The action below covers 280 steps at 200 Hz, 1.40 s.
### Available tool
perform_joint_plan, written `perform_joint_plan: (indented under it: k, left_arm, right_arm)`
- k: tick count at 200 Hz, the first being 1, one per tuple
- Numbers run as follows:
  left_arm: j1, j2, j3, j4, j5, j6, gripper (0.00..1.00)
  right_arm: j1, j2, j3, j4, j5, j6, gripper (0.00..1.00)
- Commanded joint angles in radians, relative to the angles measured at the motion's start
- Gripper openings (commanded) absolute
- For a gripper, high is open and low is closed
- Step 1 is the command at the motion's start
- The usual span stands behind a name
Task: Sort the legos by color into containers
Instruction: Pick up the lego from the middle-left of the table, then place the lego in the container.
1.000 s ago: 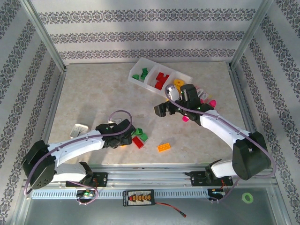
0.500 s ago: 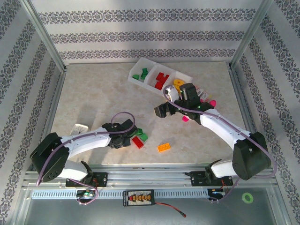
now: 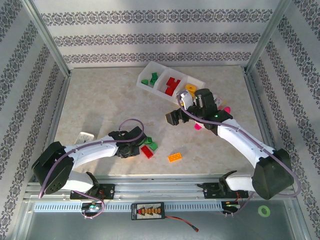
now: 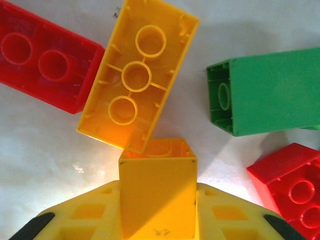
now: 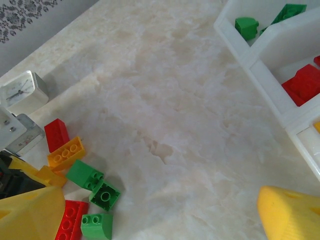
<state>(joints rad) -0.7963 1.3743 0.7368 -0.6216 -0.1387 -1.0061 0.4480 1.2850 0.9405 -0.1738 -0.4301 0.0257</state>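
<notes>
Left wrist view has the left gripper pinching a small yellow brick amid loose legos (the pick step, apparently); next comes a lift and carry to the yellow end compartment of the tray; the right gripper hovers nearby, agape and empty.

Table centre open; legos cluster, perhaps touching.

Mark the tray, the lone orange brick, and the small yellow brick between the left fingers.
tray [image 5: 280, 42], right wrist view, on the white wall between two compartments.
orange brick [image 3: 175, 157], top view, on its studded top.
small yellow brick [image 4: 157, 200], left wrist view, on its plain near face.
</notes>
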Motion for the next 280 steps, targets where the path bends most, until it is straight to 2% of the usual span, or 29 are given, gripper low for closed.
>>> perform_joint_plan:
  k: [1,33,59,127,205,280]
  left_arm:
    - [0.013,-0.045,0.068,-0.018,-0.04,0.065,0.28]
    - [0.027,-0.026,0.192,-0.007,-0.054,0.194,0.28]
    - [0.078,0.032,0.283,0.077,-0.037,0.289,0.28]
    - [0.132,0.376,0.68,0.288,0.07,0.487,0.29]
    - [0.13,0.825,1.218,0.349,0.213,0.556,0.3]
    - [0.139,1.156,1.648,0.273,0.231,0.616,0.31]
  right_arm:
    - [0.006,-0.07,-0.01,-0.014,0.027,-0.008,0.98]
    - [0.003,-0.165,-0.033,-0.038,0.064,0.011,0.98]
    - [-0.002,-0.249,-0.058,-0.055,0.117,0.023,0.98]
    - [-0.041,-0.409,-0.09,-0.125,0.216,0.031,0.98]
    - [-0.11,-0.522,-0.131,-0.151,0.26,0.088,0.97]
    - [-0.129,-0.506,-0.135,-0.147,0.245,0.111,0.97]
